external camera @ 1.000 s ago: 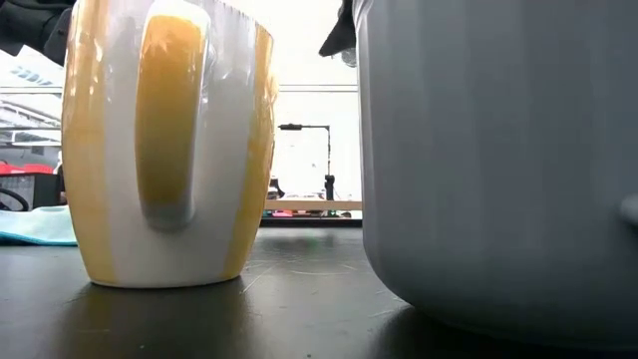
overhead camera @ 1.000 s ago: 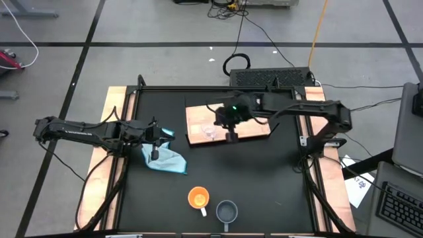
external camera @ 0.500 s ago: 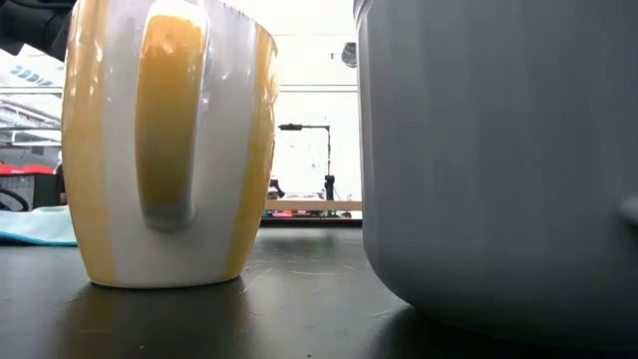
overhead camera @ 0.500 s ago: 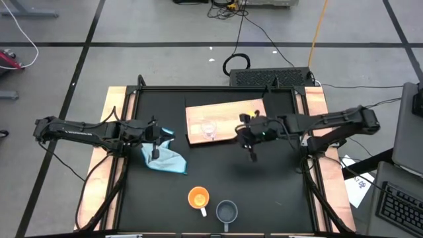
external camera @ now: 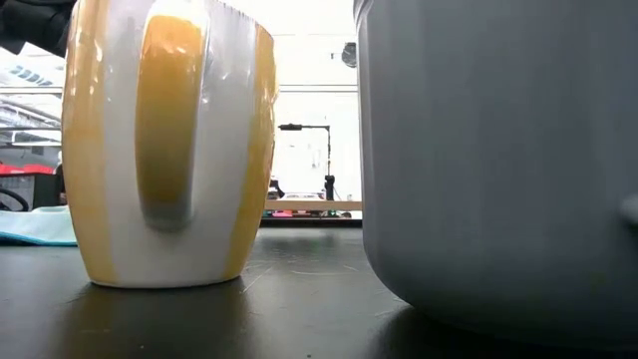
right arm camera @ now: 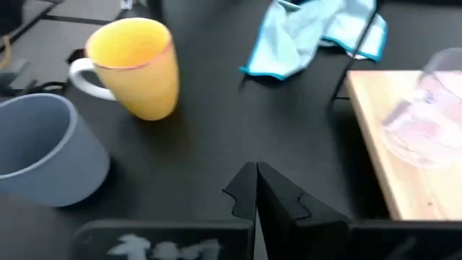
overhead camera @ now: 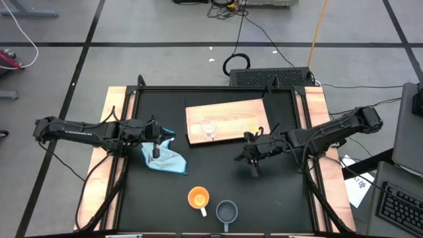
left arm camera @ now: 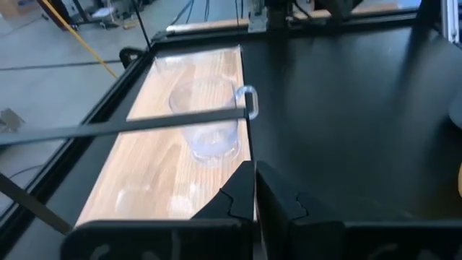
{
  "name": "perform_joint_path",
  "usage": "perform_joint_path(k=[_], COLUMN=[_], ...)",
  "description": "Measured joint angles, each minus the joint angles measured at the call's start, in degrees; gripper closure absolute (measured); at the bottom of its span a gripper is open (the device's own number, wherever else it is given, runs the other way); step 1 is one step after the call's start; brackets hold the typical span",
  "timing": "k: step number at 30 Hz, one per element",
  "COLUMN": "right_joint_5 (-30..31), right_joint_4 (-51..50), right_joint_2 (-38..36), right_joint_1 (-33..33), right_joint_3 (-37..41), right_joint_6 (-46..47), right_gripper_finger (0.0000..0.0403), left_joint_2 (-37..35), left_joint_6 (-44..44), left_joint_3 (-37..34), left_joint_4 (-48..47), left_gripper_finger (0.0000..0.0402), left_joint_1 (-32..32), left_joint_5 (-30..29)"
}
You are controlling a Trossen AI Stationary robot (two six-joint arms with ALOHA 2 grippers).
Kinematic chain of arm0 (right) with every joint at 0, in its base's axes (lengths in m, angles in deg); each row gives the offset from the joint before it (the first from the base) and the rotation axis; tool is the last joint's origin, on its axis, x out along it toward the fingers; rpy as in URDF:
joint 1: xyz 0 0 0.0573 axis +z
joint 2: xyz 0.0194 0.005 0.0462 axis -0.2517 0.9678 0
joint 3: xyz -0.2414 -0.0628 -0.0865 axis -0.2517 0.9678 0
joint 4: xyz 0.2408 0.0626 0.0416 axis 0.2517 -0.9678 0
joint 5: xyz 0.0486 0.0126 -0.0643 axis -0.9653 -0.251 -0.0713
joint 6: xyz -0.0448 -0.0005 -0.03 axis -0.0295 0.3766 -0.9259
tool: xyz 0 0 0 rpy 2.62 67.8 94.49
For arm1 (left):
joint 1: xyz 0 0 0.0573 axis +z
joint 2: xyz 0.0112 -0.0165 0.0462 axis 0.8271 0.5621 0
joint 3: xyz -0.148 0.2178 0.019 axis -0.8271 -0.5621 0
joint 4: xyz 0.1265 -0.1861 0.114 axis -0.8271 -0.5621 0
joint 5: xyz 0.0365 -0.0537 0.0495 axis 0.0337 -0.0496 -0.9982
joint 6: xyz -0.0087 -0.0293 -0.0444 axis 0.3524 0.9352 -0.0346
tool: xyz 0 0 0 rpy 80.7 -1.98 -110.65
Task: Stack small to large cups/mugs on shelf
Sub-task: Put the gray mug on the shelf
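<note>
The black counter carries everything. On its far half lies the light-wood shelf, with only the tiny clear glass cup standing on it near its left end. At the near edge, well apart from the shelf, stand the grey-blue mug and, just beside it, the orange mug, its white handle toward the near edge. A light blue cloth lies left of the shelf.

The right pincer hangs over bare counter between shelf and mugs, jaws pressed together and holding nothing. The left pincer hangs above the cloth, also closed and empty.

Risks, as I judge them: the mugs stand so close that jaws opening around one could knock the other. The glass cup, light and hard to see, could be tipped when a mug is set down on the shelf.
</note>
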Motion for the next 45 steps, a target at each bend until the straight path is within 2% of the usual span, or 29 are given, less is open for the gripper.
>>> perform_joint_path(k=[10, 22, 29, 32, 36, 45], right_joint_5=[0.0, 0.4, 6.0, 6.1, 6.1, 6.2], right_joint_4=[1.8, 2.2, 4.0, 7.8, 13.6, 20.9], right_joint_2=[0.0, 4.4, 4.0, 2.9, 0.5, -7.6], right_joint_1=[4.8, 8.3, 8.6, 8.6, 8.6, 8.3], right_joint_3=[0.3, 0.3, 2.0, 5.1, 9.4, 17.9], right_joint_6=[-1.7, -1.1, -1.1, -1.1, -1.0, -0.7], right_gripper_finger=[0.0403, 0.0403, 0.0403, 0.0403, 0.0403, 0.0403], left_joint_2=[0.0, 0.0, 0.0, -0.9, -2.1, -2.5], left_joint_6=[0.3, 2.9, 3.0, 2.1, 0.0, -0.6], left_joint_3=[0.0, 0.0, 0.0, 0.0, 0.0, 0.0], left_joint_4=[4.2, 4.3, 4.4, 4.6, 6.6, 7.6], left_gripper_finger=[0.0399, 0.037, 0.0387, 0.0398, 0.0391, 0.0398], left_joint_1=[0.0, 0.0, -0.2, -1.8, -6.1, -16.3], left_joint_5=[2.7, 2.7, 2.6, 2.7, 1.8, -8.8])
